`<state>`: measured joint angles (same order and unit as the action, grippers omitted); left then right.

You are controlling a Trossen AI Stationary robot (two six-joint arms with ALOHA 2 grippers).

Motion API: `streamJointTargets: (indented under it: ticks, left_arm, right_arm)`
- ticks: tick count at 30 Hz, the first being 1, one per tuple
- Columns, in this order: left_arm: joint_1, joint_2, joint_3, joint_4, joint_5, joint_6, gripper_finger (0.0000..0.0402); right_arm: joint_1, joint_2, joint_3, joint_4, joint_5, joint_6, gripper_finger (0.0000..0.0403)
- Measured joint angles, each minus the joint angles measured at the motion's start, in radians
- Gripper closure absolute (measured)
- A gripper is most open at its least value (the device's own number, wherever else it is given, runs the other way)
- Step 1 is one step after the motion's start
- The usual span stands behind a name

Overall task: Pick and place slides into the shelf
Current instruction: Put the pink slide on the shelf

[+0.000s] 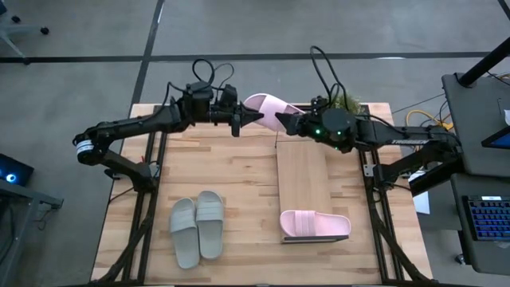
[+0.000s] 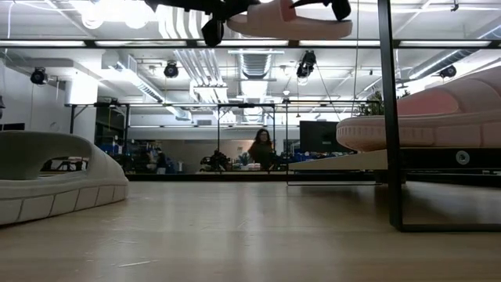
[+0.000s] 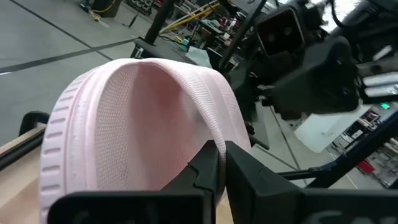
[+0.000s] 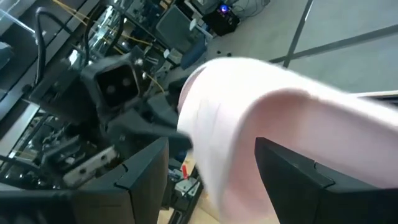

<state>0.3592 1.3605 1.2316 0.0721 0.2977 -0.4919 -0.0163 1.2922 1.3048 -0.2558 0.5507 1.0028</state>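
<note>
A pale pink slide [image 1: 267,110] [image 2: 297,22] hangs in the air over the table's far edge, between my two grippers. My left gripper [image 1: 241,119] [image 3: 219,146] is shut on its strap's left edge. My right gripper [image 1: 293,122] [image 4: 211,144] is open, one finger on each side of its strap's right edge [image 4: 249,112]. The other pink slide [image 1: 315,225] [image 2: 427,117] lies sole down on the near end of the shelf [image 1: 303,175]. The grey-green pair [image 1: 197,229] [image 2: 47,172] lies side by side on the tabletop, left of the shelf. My left gripper pinches the pink slide's thin curved strap edge between two fingers, coming level from the table's left. The slide is lifted clear and reaches level toward the right arm. My right gripper straddles the strap's other edge; I cannot tell whether its fingers touch it.
The shelf's black frame post [image 2: 387,117] stands upright at the near right. A small green plant [image 1: 347,100] and cables sit behind the right arm at the far edge. Black arm mounts run along both table sides. Bare planks [image 1: 231,171] lie between the grey-green pair and the shelf.
</note>
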Motion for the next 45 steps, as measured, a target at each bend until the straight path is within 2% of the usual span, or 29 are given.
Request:
streamJointTargets:
  ticks: [12, 15, 19, 26, 27, 37, 40, 45]
  left_arm:
    - [-0.047, -0.001, 0.0, 0.021, -0.008, -0.001, 0.0401]
    - [-0.048, -0.001, 0.0, 0.022, -0.008, -0.001, 0.0401]
    - [-0.048, -0.001, 0.0, 0.021, -0.003, 0.001, 0.0401]
    - [-0.048, -0.001, 0.0, 0.021, 0.001, 0.002, 0.0401]
    - [-0.048, -0.001, 0.0, 0.021, 0.002, 0.002, 0.0401]
    - [-0.044, -0.001, 0.0, 0.027, 0.01, 0.002, 0.04]
    - [-0.044, 0.0, 0.0, 0.029, 0.027, 0.002, 0.038]
    - [-0.039, -0.005, 0.002, 0.036, 0.028, 0.004, 0.0324]
  right_arm:
    - [-0.01, 0.025, 0.0, 0.012, 0.0, 0.041, 0.0173]
    - [-0.01, 0.037, 0.0, 0.028, -0.001, 0.045, 0.0183]
    - [-0.01, 0.046, 0.0, 0.028, -0.009, 0.045, 0.0229]
    - [-0.01, 0.04, 0.0, 0.033, -0.037, -0.011, 0.0373]
    - [-0.011, 0.038, 0.0, 0.033, -0.042, -0.026, 0.0382]
    - [-0.011, 0.011, 0.0, 0.004, -0.086, -0.039, 0.0393]
    - [-0.01, -0.005, 0.0, -0.043, -0.079, -0.042, 0.0393]
    - [-0.011, -0.026, -0.001, -0.105, -0.072, -0.04, 0.0393]
